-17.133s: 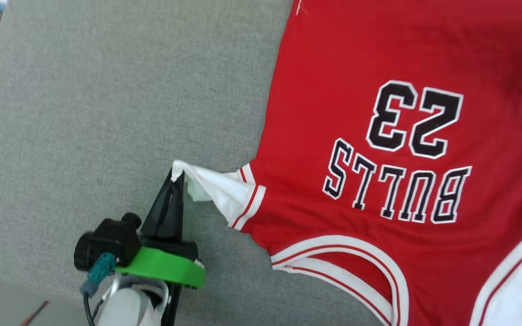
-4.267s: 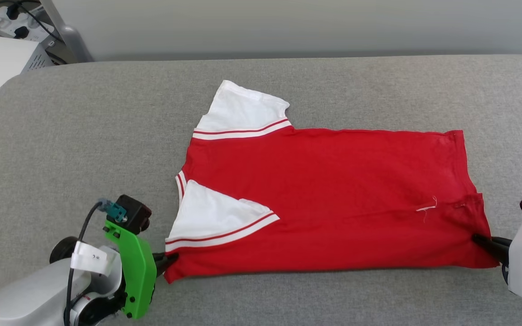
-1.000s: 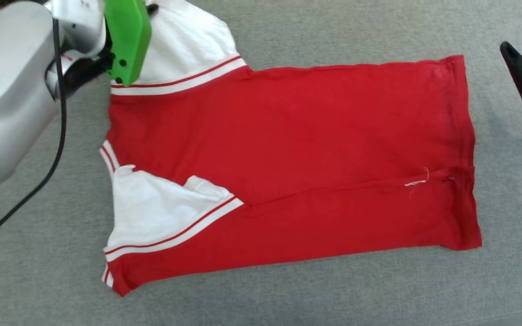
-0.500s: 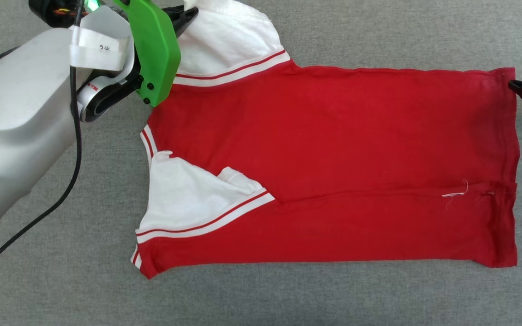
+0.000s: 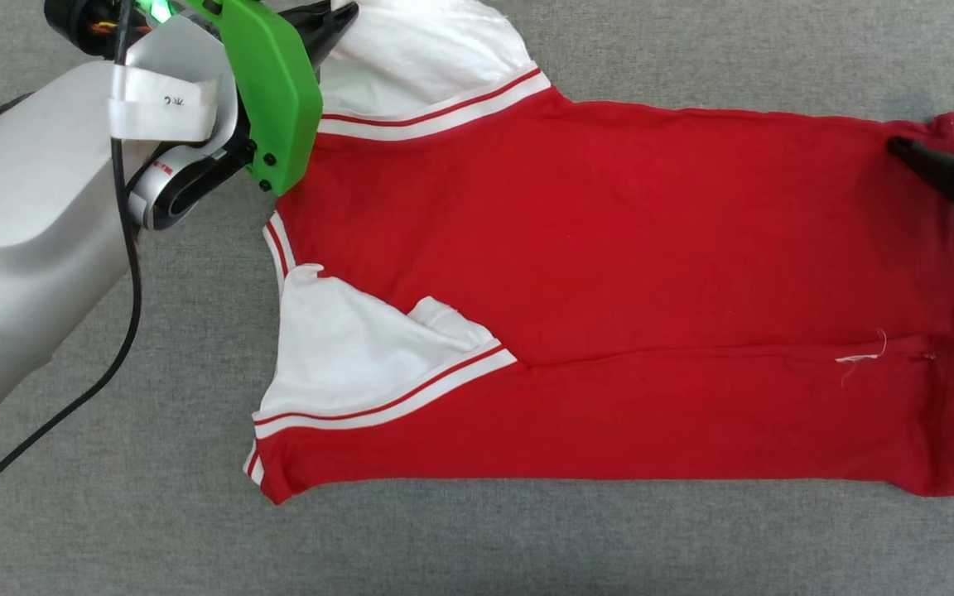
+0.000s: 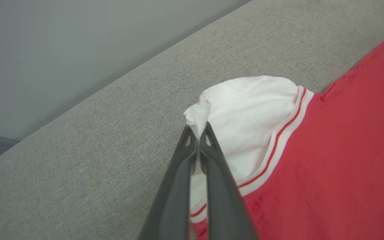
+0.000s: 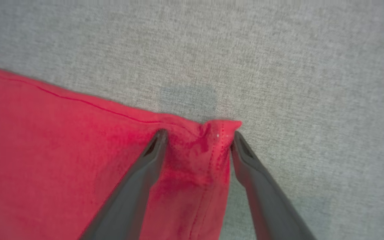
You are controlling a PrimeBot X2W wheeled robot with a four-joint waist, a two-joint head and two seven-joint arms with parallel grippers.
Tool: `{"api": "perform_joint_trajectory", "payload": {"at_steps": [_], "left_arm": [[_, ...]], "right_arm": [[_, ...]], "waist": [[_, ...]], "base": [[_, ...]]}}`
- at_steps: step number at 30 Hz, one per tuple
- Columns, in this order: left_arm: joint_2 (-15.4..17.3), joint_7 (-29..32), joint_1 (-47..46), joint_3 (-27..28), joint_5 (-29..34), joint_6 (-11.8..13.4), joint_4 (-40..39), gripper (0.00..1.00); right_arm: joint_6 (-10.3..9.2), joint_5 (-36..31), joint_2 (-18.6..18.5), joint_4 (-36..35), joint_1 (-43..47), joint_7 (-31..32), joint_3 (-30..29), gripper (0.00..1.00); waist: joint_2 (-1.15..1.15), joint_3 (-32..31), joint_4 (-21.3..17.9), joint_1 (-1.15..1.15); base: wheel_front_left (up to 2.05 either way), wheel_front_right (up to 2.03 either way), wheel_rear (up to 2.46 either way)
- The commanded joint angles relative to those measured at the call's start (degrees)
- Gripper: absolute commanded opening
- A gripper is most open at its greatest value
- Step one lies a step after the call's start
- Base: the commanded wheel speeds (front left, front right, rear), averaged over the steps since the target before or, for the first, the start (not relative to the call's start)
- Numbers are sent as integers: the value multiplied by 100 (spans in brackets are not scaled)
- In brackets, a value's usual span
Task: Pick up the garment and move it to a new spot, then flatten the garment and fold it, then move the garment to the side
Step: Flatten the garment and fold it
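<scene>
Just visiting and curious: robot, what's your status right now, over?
Left end effector shut on garment at white sleeve. Right end effector open, straddling bunched red hem corner. Garment partly folded. Nothing seen in the way.

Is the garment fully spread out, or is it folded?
Partly folded: the garment has its near strip turned over the body, one white sleeve lying on top.

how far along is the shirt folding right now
Done: the red jersey T-shirt with white sleeves lies flat on the grey fabric surface, near edge folded in. In hand: left jaws shut on the far white sleeve; right jaws open astride the far hem corner. Left, likely: folding that far side over, any further folds, moving it aside.
</scene>
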Motion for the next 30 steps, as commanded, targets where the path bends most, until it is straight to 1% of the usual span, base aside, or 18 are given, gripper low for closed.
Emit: {"api": "perform_joint_trajectory", "payload": {"at_steps": [1, 5, 6, 11, 13, 16, 17, 22, 26, 30], "left_arm": [[45, -65, 129, 26, -41, 38, 34, 0], [112, -274, 261, 74, -60, 76, 111, 0], [163, -363, 355, 85, -77, 98, 114, 0], [389, -707, 854, 78, -123, 243, -47, 0], [475, -815, 1101, 51, -138, 333, -187, 0], [583, -1003, 1489, 15, -145, 553, -475, 0], [665, -1153, 1864, -15, -195, 745, -775, 0], [797, -1321, 2540, -103, -226, 1080, -1274, 0], [873, -1423, 3071, -150, -328, 1292, -1559, 0], [940, -1557, 3550, -174, -483, 1424, -1711, 0]], "right_arm": [[1, 31, 148, 173, 115, -139, 177, 0], [1, 28, 49, 147, 75, -782, 367, 0], [1, 81, 43, 96, 90, -1084, 391, 0], [1, 221, -20, -125, 383, -1977, 574, 0], [1, 275, -56, -213, 558, -2297, 616, 0], [1, 373, -150, -388, 891, -2643, 650, 0], [1, 417, -275, -574, 1231, -2861, 637, 0], [1, 429, -484, -848, 1886, -3085, 549, 0], [1, 463, -551, -1055, 2425, -3149, 445, 0], [1, 510, -566, -1299, 3007, -3200, 269, 0]], "waist": [[0, -50, -27, 0], [0, -248, -93, 0], [0, -346, -124, 0], [0, -751, -185, 0], [0, -922, -194, 0], [0, -1172, -167, 0], [0, -1378, -139, 0], [0, -1680, -101, 0], [0, -1851, -70, 0], [0, -1965, -35, 0]], "base": [[0, 0, 0], [0, 0, 0], [0, 0, 0], [0, 0, 0], [0, 0, 0], [0, 0, 0], [0, 0, 0], [0, 0, 0], [0, 0, 0], [0, 0, 0]]}}
